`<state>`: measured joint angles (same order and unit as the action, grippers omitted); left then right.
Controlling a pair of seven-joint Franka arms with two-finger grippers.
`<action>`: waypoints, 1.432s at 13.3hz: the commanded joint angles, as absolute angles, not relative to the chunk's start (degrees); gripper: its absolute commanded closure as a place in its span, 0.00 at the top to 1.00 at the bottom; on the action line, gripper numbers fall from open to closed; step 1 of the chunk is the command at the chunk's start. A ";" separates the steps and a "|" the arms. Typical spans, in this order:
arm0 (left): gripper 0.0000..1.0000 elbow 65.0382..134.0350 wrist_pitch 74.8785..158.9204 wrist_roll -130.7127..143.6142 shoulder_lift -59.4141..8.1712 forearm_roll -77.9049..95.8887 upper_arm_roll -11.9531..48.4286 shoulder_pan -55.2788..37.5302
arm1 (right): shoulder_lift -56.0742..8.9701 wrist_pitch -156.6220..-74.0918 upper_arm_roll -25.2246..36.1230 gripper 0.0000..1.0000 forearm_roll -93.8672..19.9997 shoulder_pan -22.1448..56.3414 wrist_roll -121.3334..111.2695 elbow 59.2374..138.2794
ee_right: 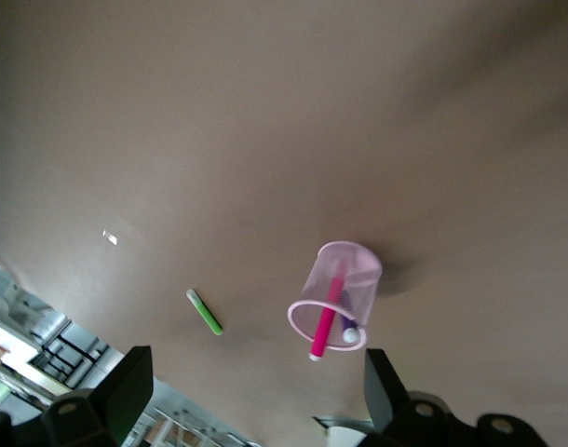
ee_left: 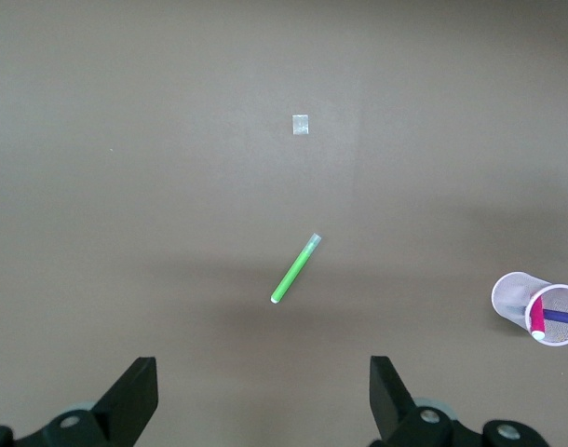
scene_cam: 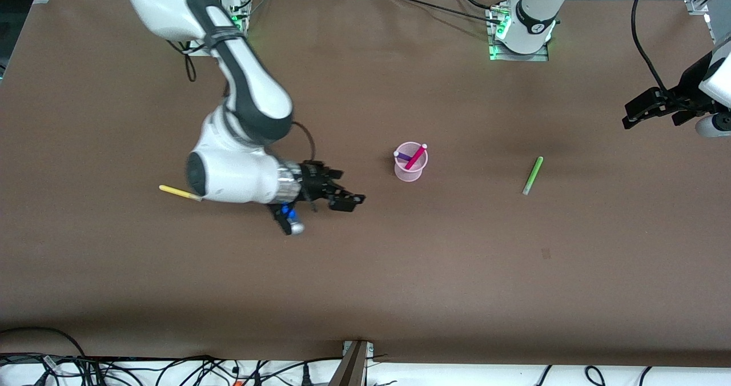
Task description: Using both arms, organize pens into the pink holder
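The pink holder (scene_cam: 410, 169) stands upright mid-table with a magenta pen (scene_cam: 416, 156) and a purple pen (scene_cam: 403, 156) leaning in it. A green pen (scene_cam: 533, 175) lies flat toward the left arm's end. A yellow pen (scene_cam: 177, 192) lies toward the right arm's end, one end hidden under the right arm. My right gripper (scene_cam: 348, 187) hangs open and empty beside the holder (ee_right: 338, 289), between it and the yellow pen. My left gripper (scene_cam: 651, 117) is open and empty, up in the air at the table's end; its wrist view shows the green pen (ee_left: 295, 269) ahead of its open gripper (ee_left: 263, 391).
A small pale tape patch (scene_cam: 545, 253) sits on the brown table, nearer the front camera than the green pen. Cables run along the table's front edge and by the arm bases.
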<state>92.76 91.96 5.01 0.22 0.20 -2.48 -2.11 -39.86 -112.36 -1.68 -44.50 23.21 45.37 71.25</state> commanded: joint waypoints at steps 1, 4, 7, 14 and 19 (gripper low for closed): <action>1.00 90.88 90.53 5.27 -0.62 -1.32 -2.29 -2.11 | -34.30 -104.28 1.82 1.00 -41.06 22.24 37.73 72.86; 1.00 90.88 90.53 5.27 -0.61 -1.32 -2.29 -2.11 | -27.54 -93.64 5.61 1.00 -30.97 22.24 29.56 74.34; 1.00 90.88 90.53 5.27 -0.53 -1.32 -2.37 -2.11 | -18.58 -89.13 7.91 1.00 -22.37 22.24 21.30 79.35; 1.00 90.88 90.53 5.27 -0.62 -1.32 -2.37 -2.11 | -0.54 -87.80 10.11 1.00 -6.52 17.16 -2.08 93.42; 1.00 90.88 90.53 5.27 -0.53 -1.32 -2.37 -2.11 | 0.44 -86.92 10.81 1.00 -1.94 15.03 -3.87 92.29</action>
